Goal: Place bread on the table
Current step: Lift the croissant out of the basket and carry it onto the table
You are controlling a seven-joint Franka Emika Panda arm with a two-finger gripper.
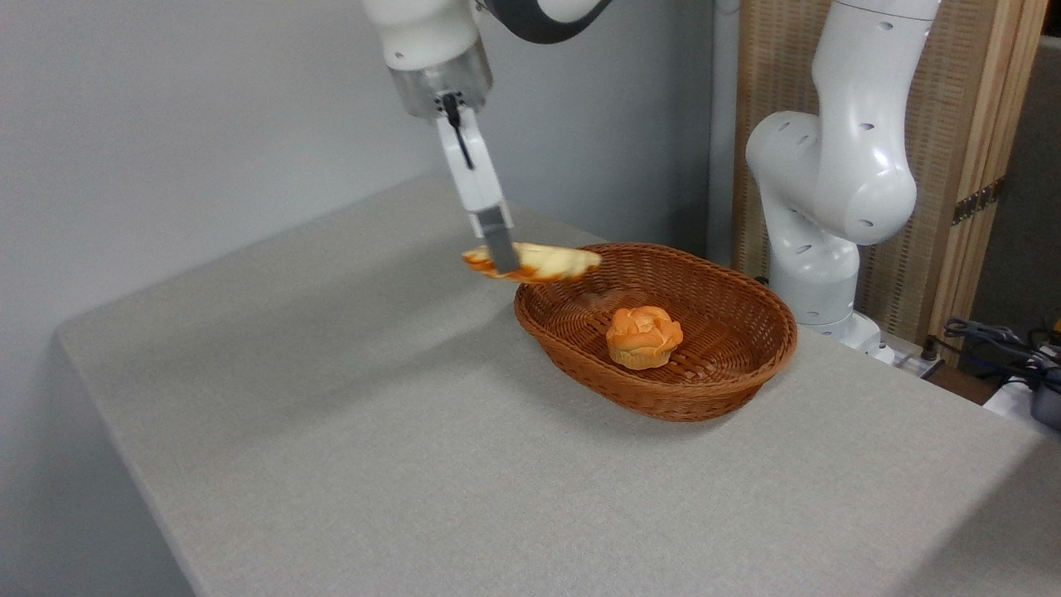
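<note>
gripper (503, 264): fingers pointed down, closed on the braided loaf (539, 263) near its left end; only the front finger (498, 240) showed, the other sat behind the loaf.
braided loaf: in the air, roughly level, pale underside toward the camera, orange edge at the left tip. Hung over the basket's left rim, touching neither rim nor cloth as far as I could tell.
grip choice: off-centre pinch left most of the loaf cantilevered to the right; probably the end that was easiest to reach.
wicker basket (729, 377): sat on the table near the arm base, with only the rose-shaped bun (643, 335) left inside, upright mid-basket, not part of the job.
table (348, 414): grey cloth surface, open area left and front of the basket, the likely drop zone.
stage: loaf lifted clear of the basket, set-down not yet done.
risk: loaf could pivot in the pinch.
</note>
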